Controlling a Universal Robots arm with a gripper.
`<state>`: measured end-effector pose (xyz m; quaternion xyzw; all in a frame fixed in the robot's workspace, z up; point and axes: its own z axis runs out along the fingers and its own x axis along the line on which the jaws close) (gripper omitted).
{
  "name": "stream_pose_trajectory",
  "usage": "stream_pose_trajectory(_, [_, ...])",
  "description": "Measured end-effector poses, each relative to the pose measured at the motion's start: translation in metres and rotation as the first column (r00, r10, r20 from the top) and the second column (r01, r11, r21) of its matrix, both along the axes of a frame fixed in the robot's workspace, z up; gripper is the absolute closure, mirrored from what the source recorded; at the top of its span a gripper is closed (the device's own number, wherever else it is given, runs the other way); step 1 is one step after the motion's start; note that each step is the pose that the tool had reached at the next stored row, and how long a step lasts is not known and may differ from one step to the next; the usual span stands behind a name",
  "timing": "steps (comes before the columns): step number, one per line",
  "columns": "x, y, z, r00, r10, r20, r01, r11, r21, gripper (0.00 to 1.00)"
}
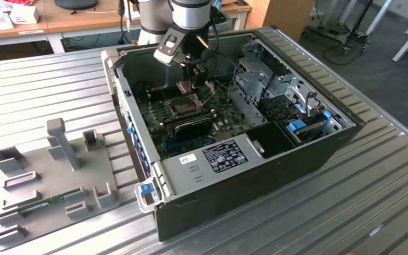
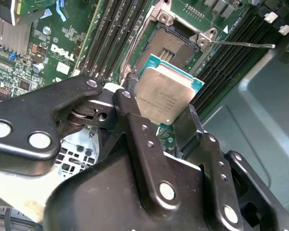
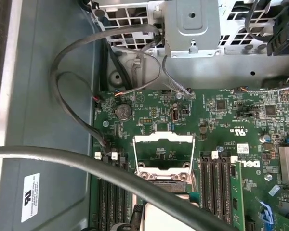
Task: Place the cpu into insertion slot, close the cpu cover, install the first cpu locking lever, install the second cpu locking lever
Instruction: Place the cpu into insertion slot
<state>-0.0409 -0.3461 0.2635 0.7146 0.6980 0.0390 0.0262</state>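
Silvery cpu (image 2: 164, 96) tilted above bare insertion slot (image 2: 169, 44), cpu cover (image 3: 164, 139) open

Blk gripper (image 2: 156, 103) w/ silver screws (image 2: 166, 191)

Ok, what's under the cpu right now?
The insertion slot, open, its dark contact field partly showing beyond the cpu held in the gripper. The rest of the slot is hidden by the chip.

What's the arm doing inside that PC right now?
The arm's tool is shut on the cpu, gripping it by its edges and holding it close over the empty socket on the green board inside the open computer case. The cover is flipped open. The cpu is not yet seated, and nothing is closed or locked.
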Motion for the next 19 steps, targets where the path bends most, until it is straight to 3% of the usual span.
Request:
stream_pose_trajectory(6, [-0.0001, 0.0000, -0.0056, 1.0000, 0.000, -0.0069, 0.000, 1.0000, 0.0000, 0.45])
stream_pose_trajectory(14, [-0.0001, 0.0000, -0.0063, 1.0000, 0.001, -0.0065, -0.001, 1.0000, 0.0004, 0.45])
stream_pose_trajectory(19, [-0.0007, 0.0000, -0.0122, 0.9999, 0.012, -0.0037, -0.012, 0.9999, 0.0000, 0.45])
